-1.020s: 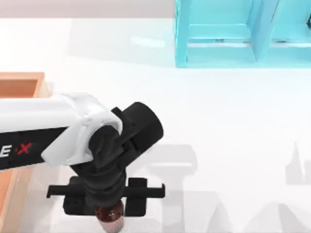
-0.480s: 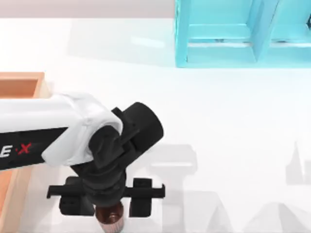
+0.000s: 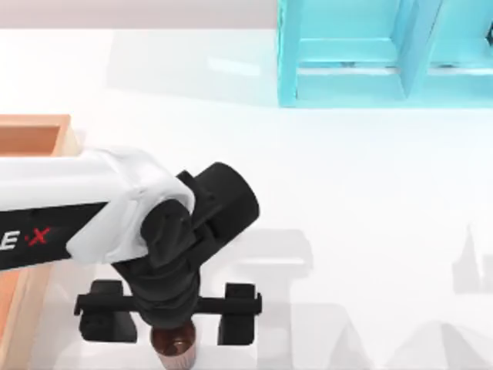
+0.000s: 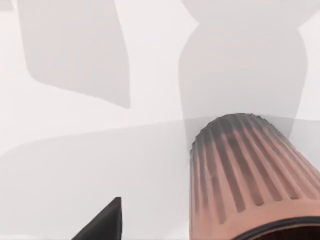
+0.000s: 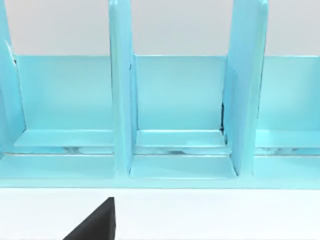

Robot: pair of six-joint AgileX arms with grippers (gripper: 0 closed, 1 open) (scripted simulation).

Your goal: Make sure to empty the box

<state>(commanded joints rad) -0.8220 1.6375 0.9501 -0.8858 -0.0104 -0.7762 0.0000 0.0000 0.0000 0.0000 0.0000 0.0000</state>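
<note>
Tan-rimmed, the box lay at the table's left edge, mostly hidden beneath the left arm. Just to its right, near the front edge of the white table, the left gripper hung with its black fingers spread wide, clear of a ribbed reddish-brown cup standing between them. Turquoise shelving stood at the far side. The right wrist camera faced those compartments; whether the right gripper was spread or closed, I could not tell.
</note>
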